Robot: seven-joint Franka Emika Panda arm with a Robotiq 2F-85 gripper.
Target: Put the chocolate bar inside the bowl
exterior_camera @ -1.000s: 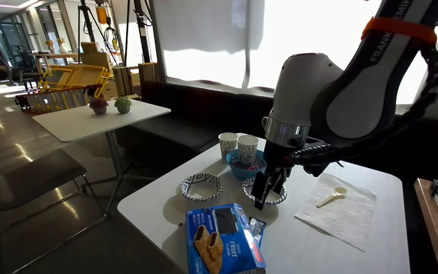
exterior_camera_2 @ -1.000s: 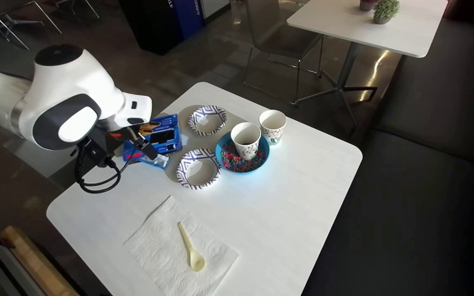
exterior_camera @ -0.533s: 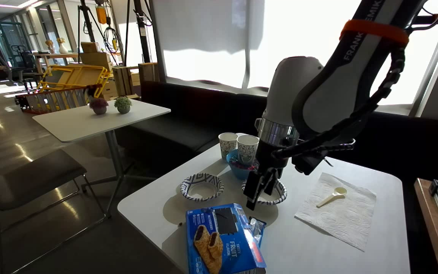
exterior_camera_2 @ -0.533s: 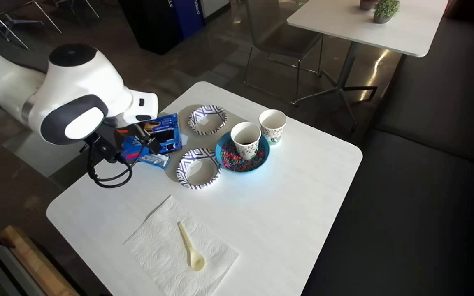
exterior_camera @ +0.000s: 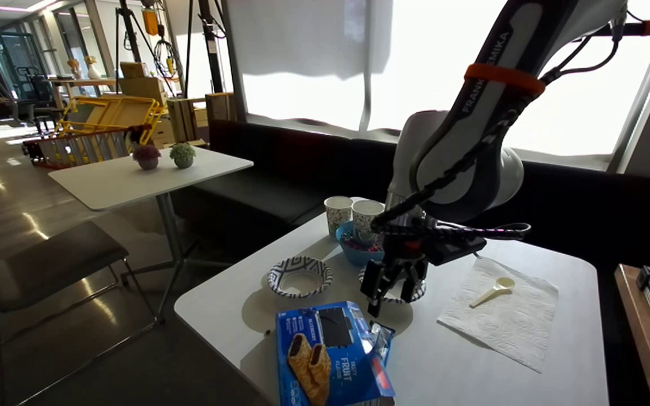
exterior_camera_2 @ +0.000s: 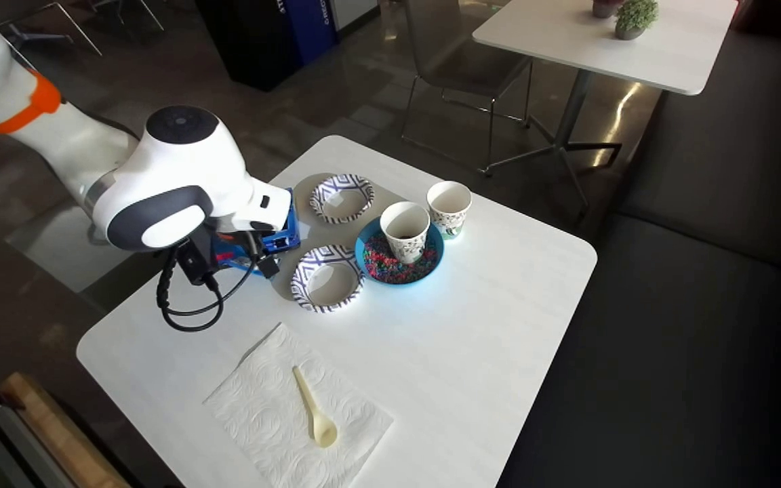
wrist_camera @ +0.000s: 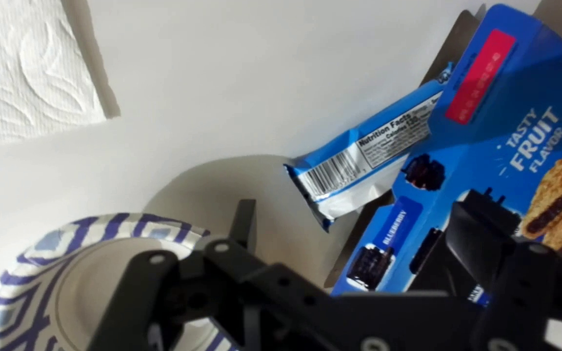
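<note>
The claw has its fingers spread wide, with no hold on anything. In the wrist view the wrapped bar, presumably the one the task means, lies on the tabletop at 12 o'clock from the claw's gap, its 4 o'clock side overlapped by the blue box; whether it is pinned, I cannot tell.

That overlap seems the chief risk: one finger hangs above the box, so a straight descent could press cardboard first, and a pull could drag the box along. A sideways swing might shove the near paper bowl, the likeliest target, at 8 o'clock from the bar.

In an exterior view, a second paper bowl sits at 12 o'clock from that one, and a blue bowl at 2 o'clock, where a paper cup would obstruct any drop. A paper towel bearing a spoon lies at 6 o'clock, probably off the route.
</note>
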